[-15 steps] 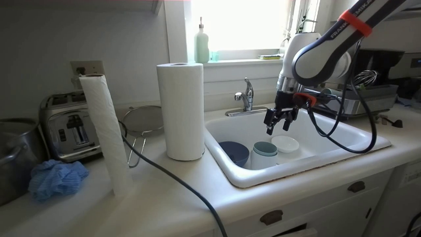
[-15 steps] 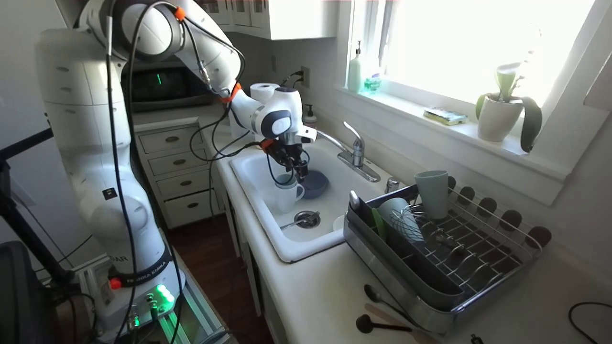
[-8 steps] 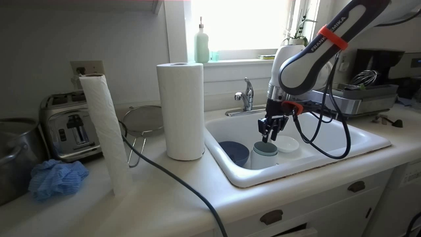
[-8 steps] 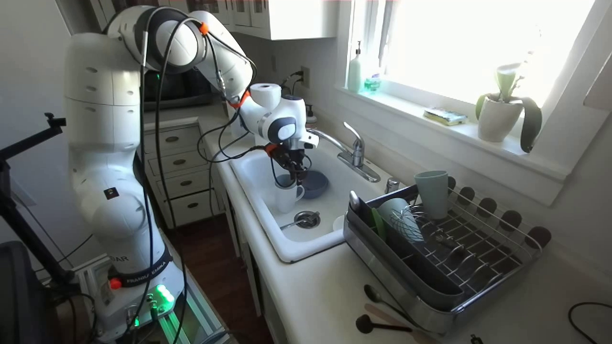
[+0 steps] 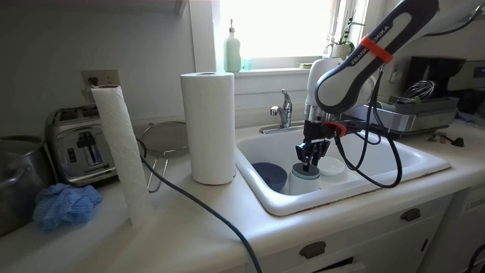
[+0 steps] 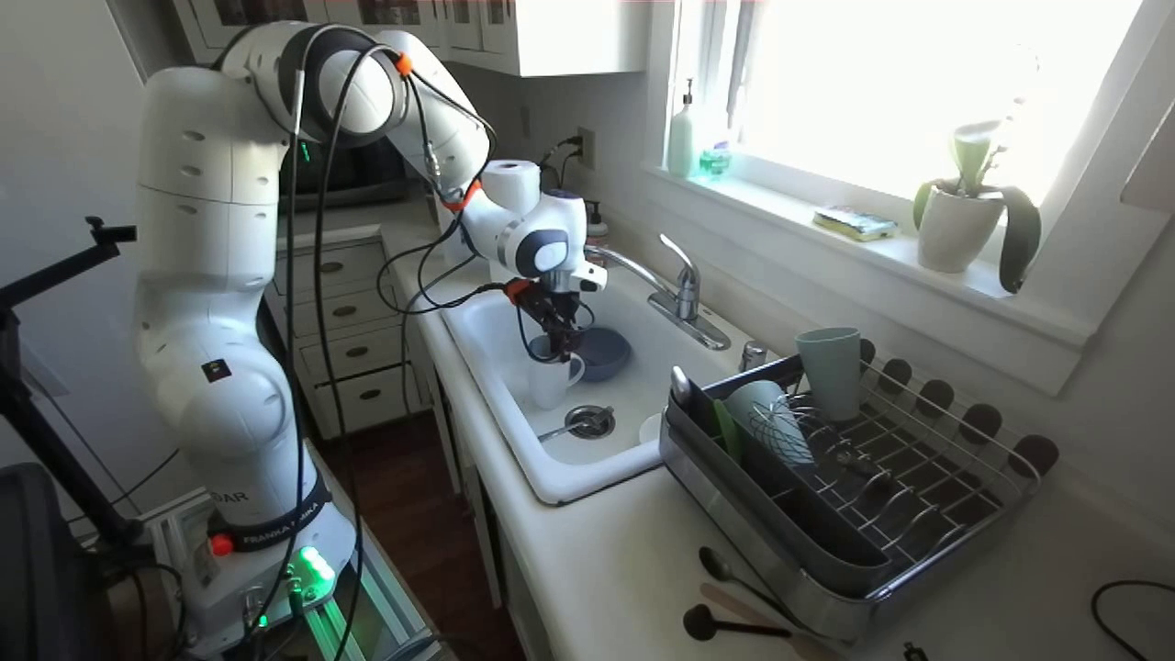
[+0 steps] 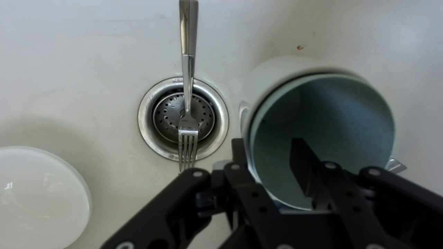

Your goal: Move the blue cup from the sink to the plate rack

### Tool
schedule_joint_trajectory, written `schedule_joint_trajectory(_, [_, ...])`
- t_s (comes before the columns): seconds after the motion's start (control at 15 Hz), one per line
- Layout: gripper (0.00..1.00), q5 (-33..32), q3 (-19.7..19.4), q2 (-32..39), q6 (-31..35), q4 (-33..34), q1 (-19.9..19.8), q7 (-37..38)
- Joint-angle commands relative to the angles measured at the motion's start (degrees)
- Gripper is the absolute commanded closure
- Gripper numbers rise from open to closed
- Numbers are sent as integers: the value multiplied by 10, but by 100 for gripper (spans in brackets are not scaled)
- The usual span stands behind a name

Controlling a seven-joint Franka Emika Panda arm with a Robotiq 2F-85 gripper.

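Inside the large white rectangular ceramic sink (image 5: 348, 191): a small, tapered, pale teal-blue plastic cup (image 7: 332, 124) stands nested in a white handled mug (image 6: 549, 390), its rim just above the mug's.
Black two-fingered gripper (image 7: 268, 149): fingers set apart, astride the cup wall facing the sink's round metal drain (image 7: 169, 117), one in or over the cup's mouth, one outside; nothing looks pinched.
Cup handling: probably light, stiff and hard to break; smooth, so likely slippery if wet.
Cup hold: the exposed rim looks best; going deeper could catch the mug too. Whether the outer finger clears the mug's rim, I cannot tell.
Sink floor: smooth, glossy; a silver metal fork (image 7: 188, 65) crosses the drain; a white bowl (image 7: 38, 200) and a round dark blue bowl (image 5: 269, 176) sit there too.
Low grey metal plate rack (image 6: 753, 528): on the white counter (image 6: 624, 551), just beyond the sink's end, bearing two pale teal cups (image 6: 831, 381).
Room: strong daylight from the window (image 6: 918, 83) behind the sink; the chrome faucet (image 5: 287, 112) at its back edge needs clearance.
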Motion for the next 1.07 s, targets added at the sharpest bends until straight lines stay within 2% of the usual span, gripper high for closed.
schedule_joint_trajectory(0.0, [79,3,-2,3,-27,16,5,-8])
schedule_joint_trajectory(0.07, [83,3,-2,1,-31,16,5,-9])
schedule_joint_trajectory(0.13, [92,1,-4,1,-32,18,5,-8])
schedule_joint_trajectory(0.33, [100,-2,-6,-1,-37,18,5,-6])
schedule_joint_trajectory(1.0, [99,7,2,-25,-48,7,1,-25])
